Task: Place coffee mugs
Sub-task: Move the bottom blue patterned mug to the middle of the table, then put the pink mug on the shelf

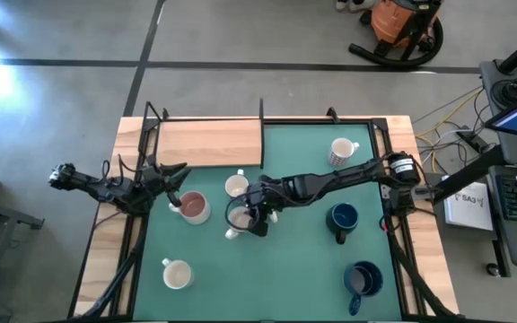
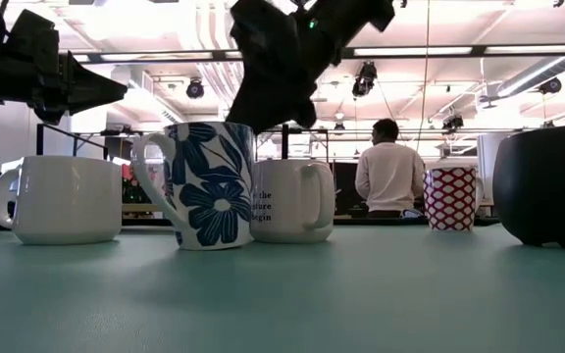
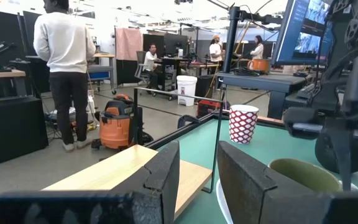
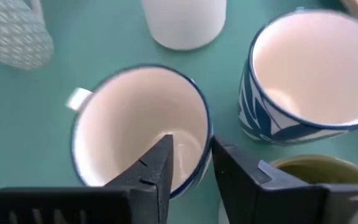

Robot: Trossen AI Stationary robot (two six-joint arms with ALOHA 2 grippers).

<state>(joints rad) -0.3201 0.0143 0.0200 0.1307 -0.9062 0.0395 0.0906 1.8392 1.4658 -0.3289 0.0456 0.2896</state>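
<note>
Straddling the rim of a blue-rimmed white mug [image 4: 138, 127], the right claw [image 4: 188, 168] sits at mid-tabletop [image 1: 303, 269], fingers narrowly apart, one inside and one outside the wall. A blue floral mug [image 4: 309, 74] stands just beside it. The left claw [image 3: 197, 180] waits slightly parted near the wooden board [image 1: 209, 142].

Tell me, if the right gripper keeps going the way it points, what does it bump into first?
Probably the rim of the blue-rimmed white mug. The right gripper points down at it, one finger inside the rim and one outside, so the fingers straddle the wall. Depth is hard to judge, though.
</note>
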